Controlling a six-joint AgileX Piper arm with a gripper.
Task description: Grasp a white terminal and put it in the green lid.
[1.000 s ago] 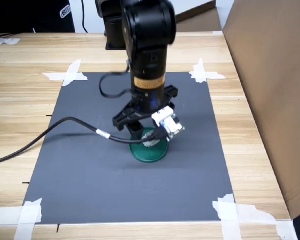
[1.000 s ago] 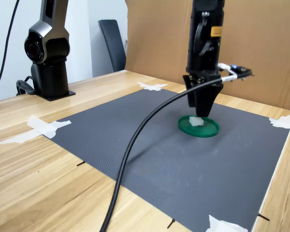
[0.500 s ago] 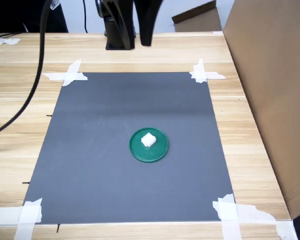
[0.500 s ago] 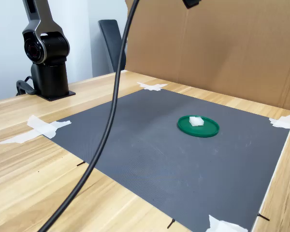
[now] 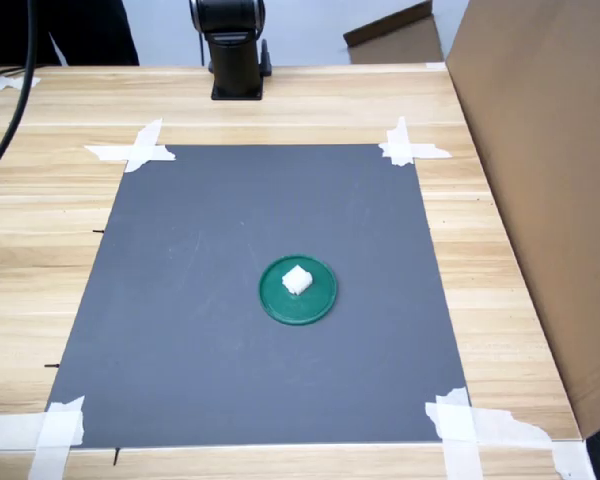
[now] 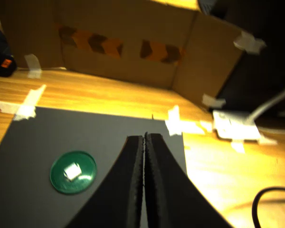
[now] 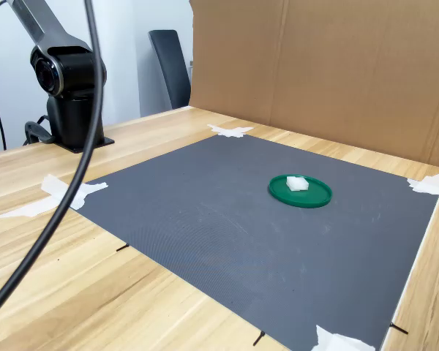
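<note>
In the first exterior view, the white terminal (image 5: 298, 279) sits inside the green lid (image 5: 298, 304), toward its far side, on a dark grey mat (image 5: 180, 300) taped at its corners to a wooden bench (image 5: 40, 220). The arm's black base (image 5: 236, 50) stands at the far edge of the bench, and a cardboard wall (image 5: 550, 180) lines the first exterior view's right.

In the wrist view, the gripper (image 6: 145, 137) hangs well above the mat with its black jaws pressed together, nothing between them; the green lid (image 6: 80, 183) and the white terminal (image 6: 72, 171) in it lie far below and off to one side of the jaws.

In the second exterior view, the white terminal (image 7: 297, 183) rests in the green lid (image 7: 307, 197) near the mat's (image 7: 205, 219) far side. A black cable (image 7: 58, 212) sweeps across the foreground, and the arm's base (image 7: 69, 95) rises at the second exterior view's left.
</note>
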